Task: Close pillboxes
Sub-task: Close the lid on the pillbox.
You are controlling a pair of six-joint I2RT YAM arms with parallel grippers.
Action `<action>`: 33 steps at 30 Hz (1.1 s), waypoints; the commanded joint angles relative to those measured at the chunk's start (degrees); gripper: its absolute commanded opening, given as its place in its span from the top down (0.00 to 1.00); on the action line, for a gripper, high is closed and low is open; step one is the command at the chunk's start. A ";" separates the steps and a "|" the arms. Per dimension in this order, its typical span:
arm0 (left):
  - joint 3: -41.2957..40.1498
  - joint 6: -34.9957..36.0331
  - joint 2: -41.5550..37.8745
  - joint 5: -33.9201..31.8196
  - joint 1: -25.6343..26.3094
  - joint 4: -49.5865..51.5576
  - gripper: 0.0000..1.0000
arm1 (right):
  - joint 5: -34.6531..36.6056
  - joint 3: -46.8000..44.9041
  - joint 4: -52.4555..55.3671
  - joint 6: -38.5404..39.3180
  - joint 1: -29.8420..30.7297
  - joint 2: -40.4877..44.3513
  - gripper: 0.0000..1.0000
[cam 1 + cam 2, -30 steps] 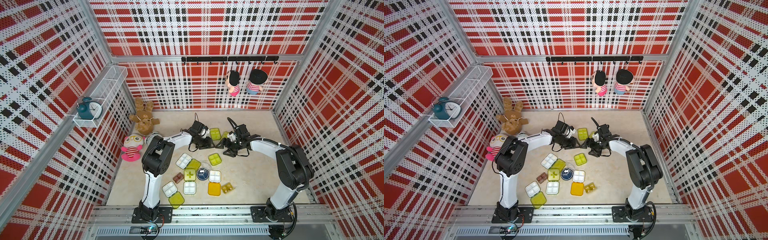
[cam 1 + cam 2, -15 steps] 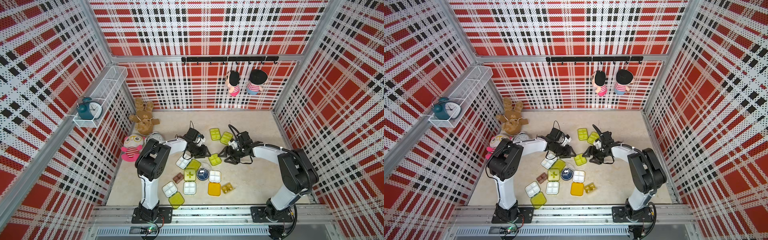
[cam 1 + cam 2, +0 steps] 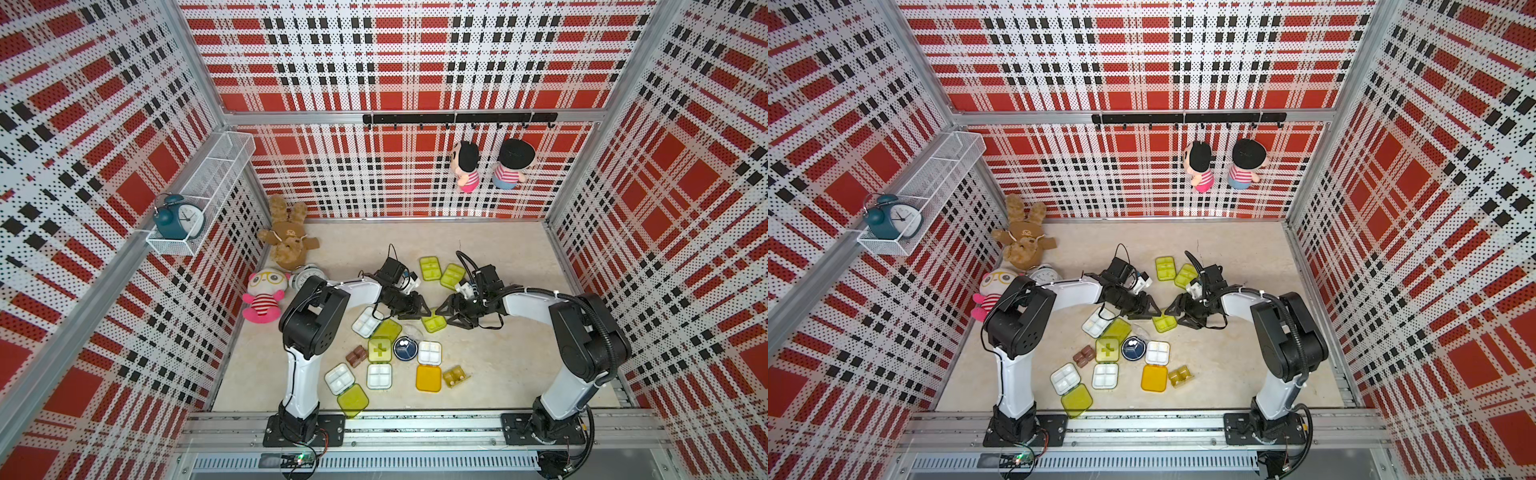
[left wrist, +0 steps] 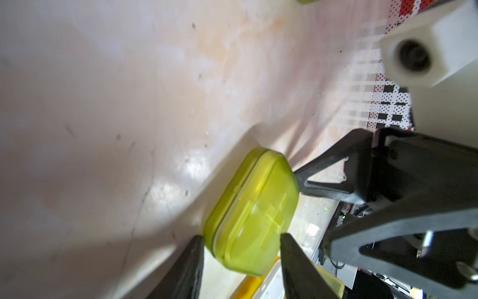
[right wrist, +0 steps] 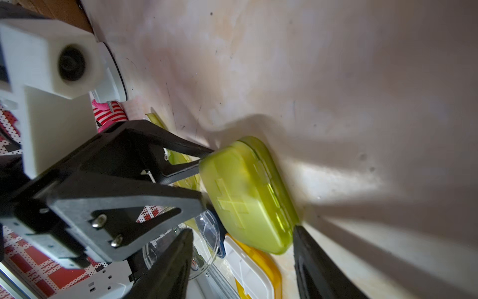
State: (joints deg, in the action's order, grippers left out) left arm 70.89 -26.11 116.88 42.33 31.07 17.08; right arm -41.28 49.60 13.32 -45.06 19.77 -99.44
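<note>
A closed lime pillbox (image 3: pixel 433 323) (image 3: pixel 1163 323) lies flat mid-table between both grippers. My left gripper (image 3: pixel 412 311) (image 4: pixel 241 239) is half open around one end of it (image 4: pixel 254 209), a fingertip against each side. My right gripper (image 3: pixel 451 312) (image 5: pixel 241 230) is open around the opposite end (image 5: pixel 245 196): one fingertip (image 5: pixel 301 234) touches a corner, the other (image 5: pixel 185 239) stands apart. Nearer the front lie more pillboxes: open white trays (image 3: pixel 368 322) (image 3: pixel 340 379) with lime lids, a round navy one (image 3: pixel 405 348), an orange-lidded tray (image 3: pixel 429 353), an amber one (image 3: pixel 456 376) and a brown one (image 3: pixel 356 355).
Two closed lime pillboxes (image 3: pixel 430 267) (image 3: pixel 452 275) lie behind the grippers. Plush toys (image 3: pixel 286 243) (image 3: pixel 264 293) and a silver alarm clock (image 3: pixel 303 276) sit at the back left. Plaid walls enclose the table, and a metal rail (image 3: pixel 415 428) runs along the front.
Both grippers came forward from the back lime pillboxes to the lime pillbox mid-table, leaving two closed boxes at the back. The right jaws have narrowed.
</note>
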 commanded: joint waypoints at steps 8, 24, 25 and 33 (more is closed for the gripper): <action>3.21 -1.50 2.53 -0.76 -0.20 -2.10 0.50 | -0.53 -4.82 -6.11 -5.04 -0.37 2.66 0.40; -5.43 -0.40 -2.60 -0.48 1.00 -3.56 0.48 | 1.13 -0.64 0.54 2.44 -0.66 -1.00 0.38; -5.12 -0.94 -1.88 -0.36 1.24 -4.07 0.48 | 1.00 -0.86 0.27 2.38 -0.59 -1.17 0.38; -2.65 -2.90 0.82 0.14 2.53 -6.27 0.49 | 0.74 -2.29 -1.81 1.02 -0.52 -0.77 0.42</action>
State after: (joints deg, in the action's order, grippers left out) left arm 67.20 -28.53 115.70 43.09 33.15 11.75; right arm -41.01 48.12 12.23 -44.01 19.31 -99.55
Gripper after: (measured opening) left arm 0.507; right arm 0.580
